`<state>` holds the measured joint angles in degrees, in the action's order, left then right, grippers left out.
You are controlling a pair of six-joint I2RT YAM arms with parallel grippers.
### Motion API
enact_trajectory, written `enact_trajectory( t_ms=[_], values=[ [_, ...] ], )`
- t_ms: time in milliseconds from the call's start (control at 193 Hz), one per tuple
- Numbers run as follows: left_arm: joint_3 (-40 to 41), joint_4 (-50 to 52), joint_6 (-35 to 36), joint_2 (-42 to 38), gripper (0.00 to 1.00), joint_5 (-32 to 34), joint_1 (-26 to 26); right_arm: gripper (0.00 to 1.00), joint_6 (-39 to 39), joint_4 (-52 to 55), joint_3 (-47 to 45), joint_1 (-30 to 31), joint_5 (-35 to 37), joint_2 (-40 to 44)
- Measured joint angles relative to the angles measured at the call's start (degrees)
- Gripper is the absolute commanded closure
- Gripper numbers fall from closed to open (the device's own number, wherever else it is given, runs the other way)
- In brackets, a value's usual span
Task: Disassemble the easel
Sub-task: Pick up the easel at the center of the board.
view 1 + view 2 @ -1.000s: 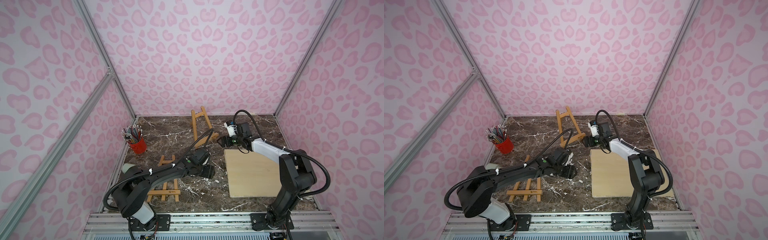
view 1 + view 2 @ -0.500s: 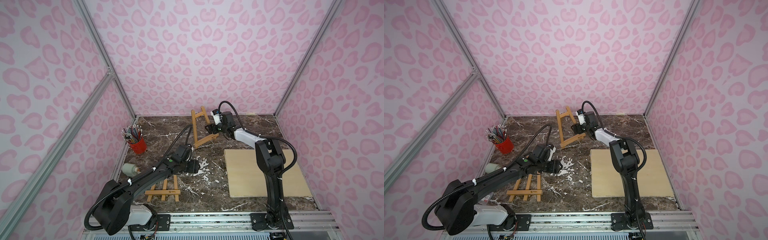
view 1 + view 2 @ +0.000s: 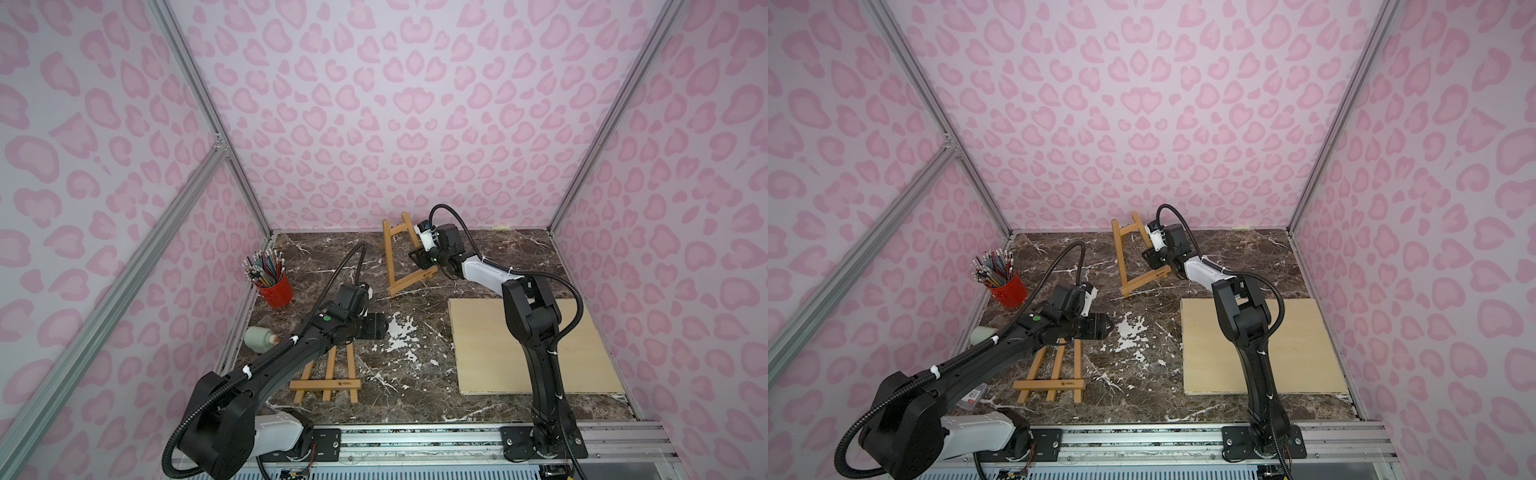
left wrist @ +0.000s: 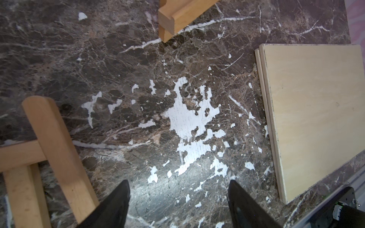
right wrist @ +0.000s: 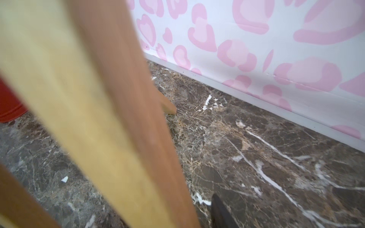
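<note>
A wooden easel (image 3: 390, 257) (image 3: 1122, 257) stands upright at the back of the marble table. My right gripper (image 3: 417, 258) (image 3: 1148, 258) reaches its right leg, and that leg (image 5: 98, 118) runs blurred between the jaws in the right wrist view. One black finger (image 5: 219, 209) shows with a thin strip of table between it and the wood. The other finger is hidden behind the leg. A second easel (image 3: 328, 384) (image 4: 55, 138) lies flat at the front left. My left gripper (image 3: 383, 326) (image 4: 178, 183) hovers open beside its top end, holding nothing.
A red cup of pencils (image 3: 276, 286) stands at the left edge, with a pale green bottle (image 3: 259, 336) lying below it. A plywood board (image 3: 582, 353) (image 4: 312, 110) lies flat at the right. The back wall is close behind the standing easel.
My right arm has stretched from beside the board to the standing easel, and its jaws have narrowed around the leg. My left arm has drawn back left over the flat easel.
</note>
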<state>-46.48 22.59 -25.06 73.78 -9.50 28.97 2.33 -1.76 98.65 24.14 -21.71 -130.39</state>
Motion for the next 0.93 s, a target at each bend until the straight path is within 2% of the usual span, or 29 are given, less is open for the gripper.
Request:
enact_trajectory(
  t_ms=[145, 310, 641, 930],
  values=[
    [-0.07, 0.0, 0.52, -0.17, 0.21, -1.11, -2.23, 0.76, 2.14, -0.66, -2.34, 0.28, 1.05, 1.38],
    [-0.7, 0.11, 1.05, -0.2, 0.2, -2.62, -4.92, 0.82, 3.8, 0.13, -5.79, 0.85, 2.8, 4.83],
    [-5.55, 0.61, 1.29, 2.38, 0.18, -7.5, -13.22, 0.84, 4.94, 2.25, -12.81, 1.73, 3.48, 16.48],
    [-11.72, -0.76, 1.22, 7.87, 0.17, -13.77, -15.93, 0.84, 4.39, 5.22, -23.47, 3.5, 1.05, 28.3]
  ],
)
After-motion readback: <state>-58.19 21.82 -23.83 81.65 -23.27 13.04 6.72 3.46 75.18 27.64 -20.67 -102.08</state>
